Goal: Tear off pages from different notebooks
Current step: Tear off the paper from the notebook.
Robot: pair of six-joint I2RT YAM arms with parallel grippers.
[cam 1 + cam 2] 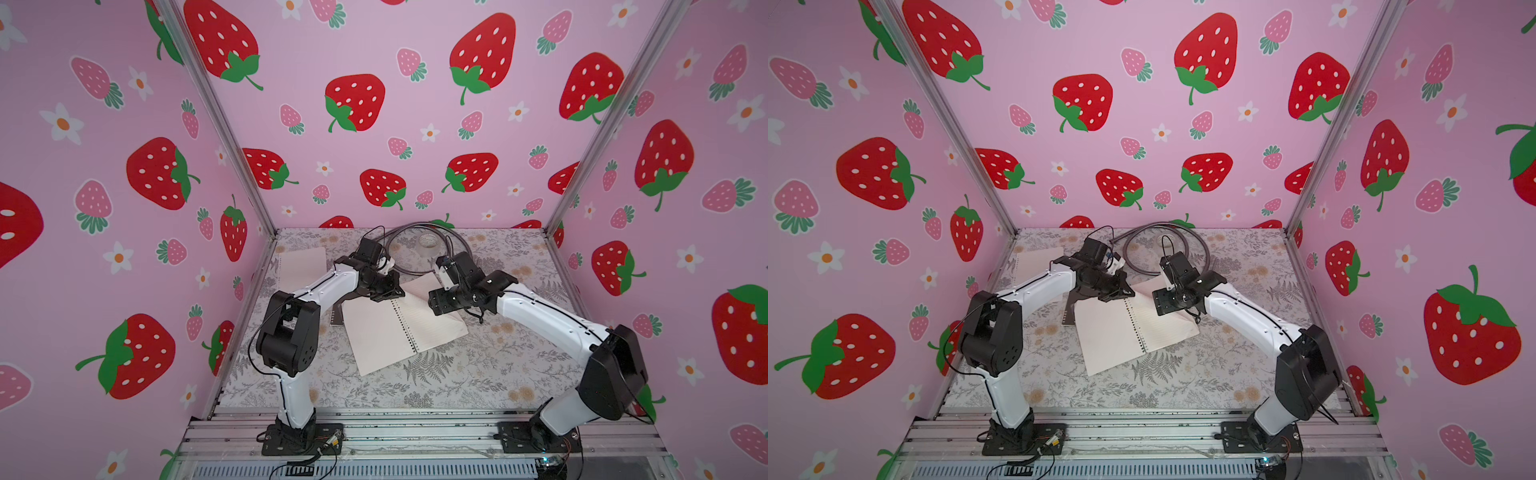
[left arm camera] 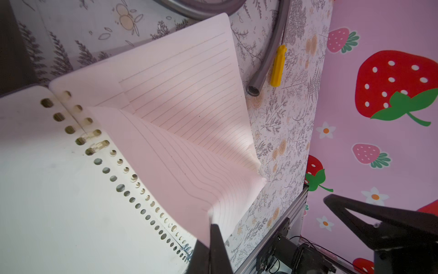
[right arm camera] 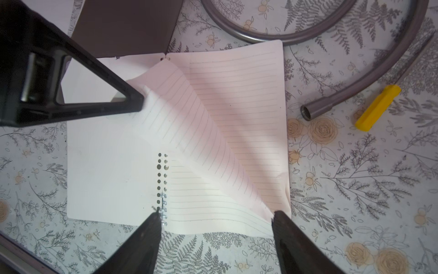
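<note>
A notebook (image 1: 374, 340) with a whitish cover lies open in the middle of the table, also seen in the right wrist view (image 3: 106, 166). My left gripper (image 2: 212, 224) is shut on the corner of its top lined page (image 2: 180, 170), which is lifted and curled across the spiral (image 3: 163, 204). In both top views the left gripper (image 1: 397, 293) (image 1: 1127, 293) sits over the notebook's far end. My right gripper (image 3: 216, 214) (image 1: 436, 307) hovers open above the notebook's near edge, holding nothing. A dark brown notebook (image 3: 128, 26) lies partly under the open one. One loose page (image 1: 301, 262) rests at the back left.
A coiled grey hose (image 3: 331, 35) and a yellow-handled screwdriver lie beside the open notebook. A tape roll (image 1: 428, 243) stands at the back. Pink strawberry walls enclose the floral table (image 1: 478, 374) on three sides.
</note>
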